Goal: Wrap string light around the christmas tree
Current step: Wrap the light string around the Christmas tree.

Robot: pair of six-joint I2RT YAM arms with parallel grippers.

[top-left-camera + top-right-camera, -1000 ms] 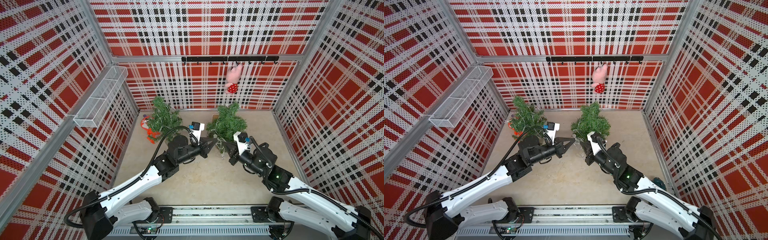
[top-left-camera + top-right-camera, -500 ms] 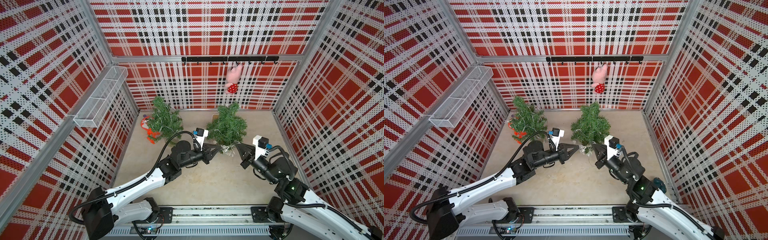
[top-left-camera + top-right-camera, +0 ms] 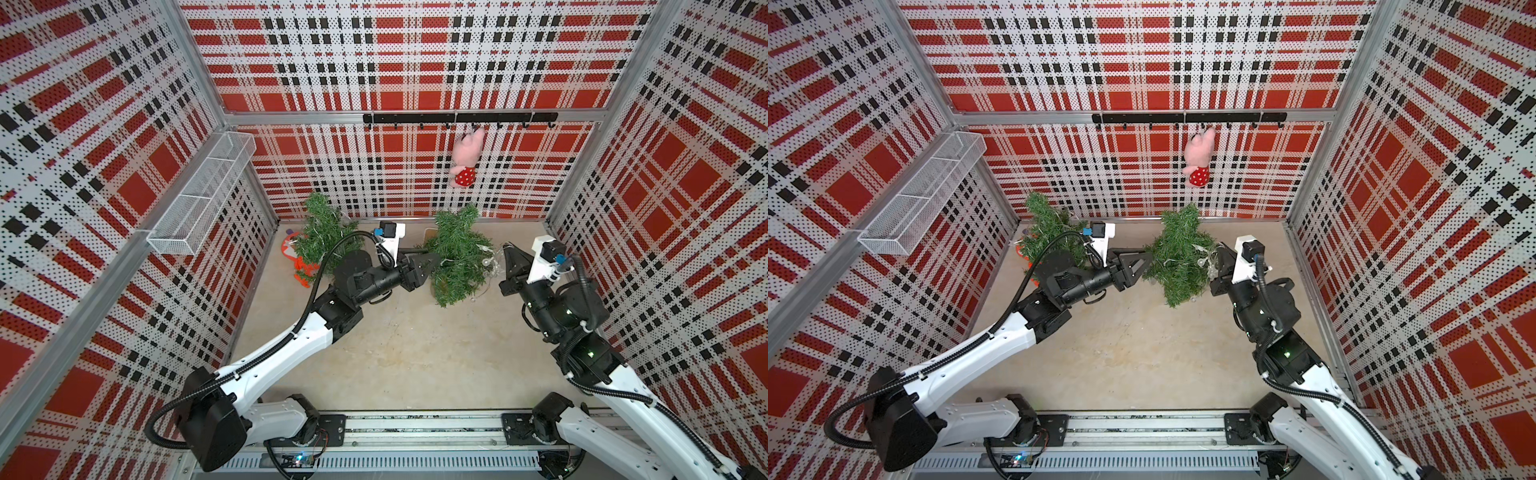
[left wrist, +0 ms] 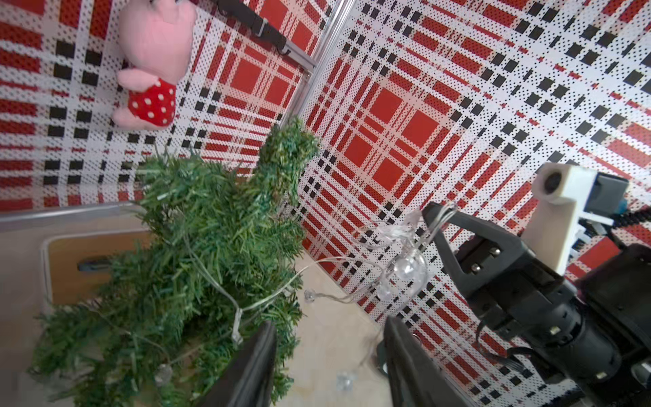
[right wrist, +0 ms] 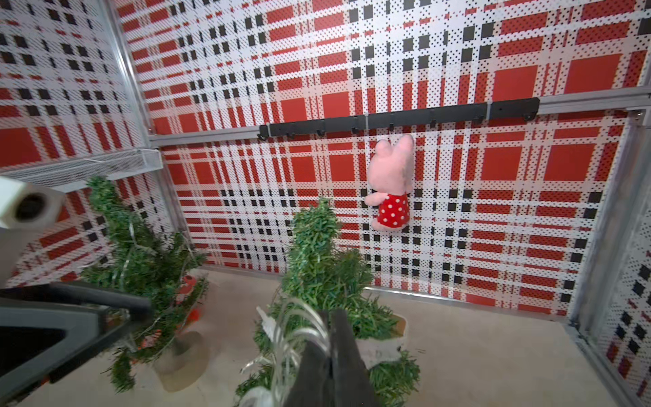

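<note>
string light (image 4: 405, 271) first: where is it? asks one observer.

the other answers: part of its wire lies across the branches of the christmas tree (image 4: 211, 246). a slack part with clear bulbs hangs from the tree over to the right gripper (image 4: 435, 213), just beside the tree. that gripper is pressed together on a bunch of the strands. the left gripper (image 4: 327, 338) stands at the opposite side of the tree, jaws apart, nothing between them.

the first: so which step is this?

the other: it looks like the middle of one turn around the tree. the right arm holds the free part and the left one is empty. the next move probably asks the right arm to carry the wire around behind the tree with a little tension, so the loop does not slip down, but without pulling the tree over. after that the left gripper could take it.

the first: do the views tell the same?

the other: not fully. in both top views the wire is almost not visible, but the two arms at two sides of the tree are clear. the left wrist view shows the wire on the branches. the right wrist view shows the closed fingers (image 5: 347, 356) with strands looped over them, and a second tree (image 5: 141, 260) near the first.
</note>
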